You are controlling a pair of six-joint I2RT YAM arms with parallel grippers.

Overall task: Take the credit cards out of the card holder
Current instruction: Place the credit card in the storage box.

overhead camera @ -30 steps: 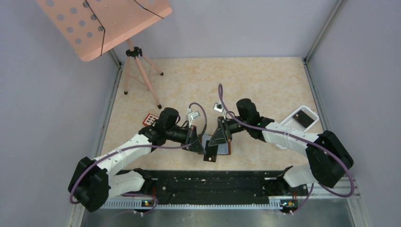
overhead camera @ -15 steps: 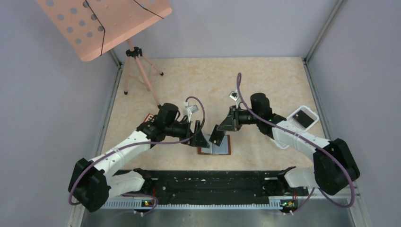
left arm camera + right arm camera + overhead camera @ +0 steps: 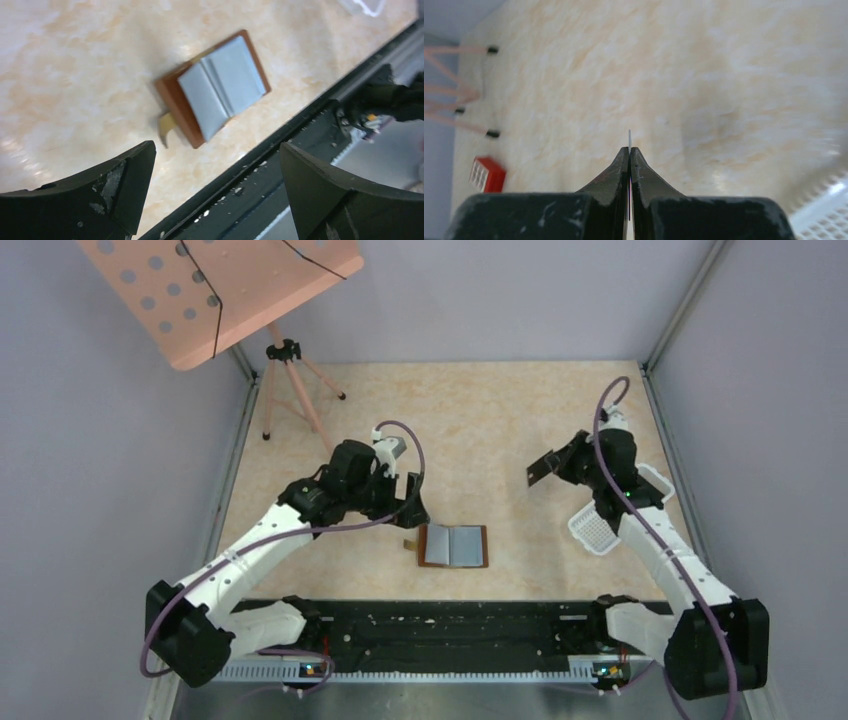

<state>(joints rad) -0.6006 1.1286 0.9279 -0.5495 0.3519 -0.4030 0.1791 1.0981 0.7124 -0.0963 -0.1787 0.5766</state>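
The card holder (image 3: 455, 546) lies open, blue-grey side up, toward six o'clock on the table (image 3: 500, 420). The left gripper (image 3: 216, 147) hangs spread wide at its ten o'clock. Out at three o'clock, the right gripper (image 3: 629, 152) pinches a dark credit card (image 3: 543, 468).

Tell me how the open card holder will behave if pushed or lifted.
Lying open and flat, the card holder would probably slide, not tip, when pushed. Its centre fold suggests it may flop if lifted by one edge. Thin, so likely light.

One card holder (image 3: 455, 546), two cards (image 3: 542, 469)
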